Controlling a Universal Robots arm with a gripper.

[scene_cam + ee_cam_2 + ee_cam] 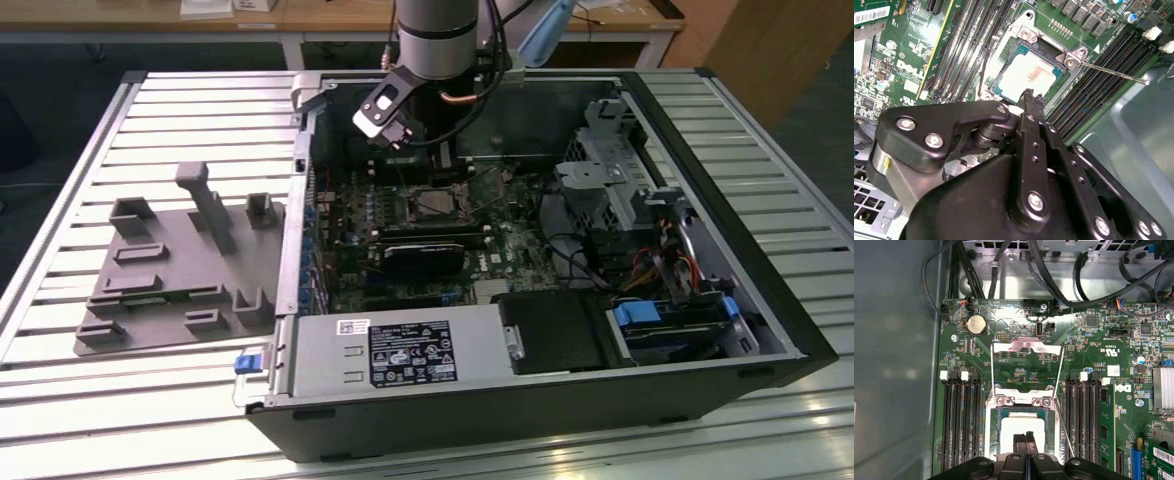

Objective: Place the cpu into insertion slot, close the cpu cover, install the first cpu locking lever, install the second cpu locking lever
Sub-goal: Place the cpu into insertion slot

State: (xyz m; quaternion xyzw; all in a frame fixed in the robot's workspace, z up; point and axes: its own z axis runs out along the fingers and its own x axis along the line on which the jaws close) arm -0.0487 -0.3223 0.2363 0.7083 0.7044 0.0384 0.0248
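Exterior view: open tower PC case lay on its side on a slatted aluminium worktop. A grey fixture tray with upright pegs sat on the slats just beside the case, on the exterior view's left. A wooden desk ran along the back of the room, with dark floor below it. The arm hung into the case above the insertion slot. Green motherboard all round the slot. A dark upright circuit board was just beside it, on the power supply side.

Second wrist view: claw fingers were pressed together with nothing between them, tip right over the edge of the cpu. The cpu sat flat in the slot, silvery top up. One locking lever stuck out away from the socket over the memory slots.

First wrist view: cpu cover was flipped open, laid back from the slot over the board, hinge end at the slot's rim. A coin cell and black cables were beyond it, and the grey case wall ran beside the board. The claw tip was over the seated cpu.
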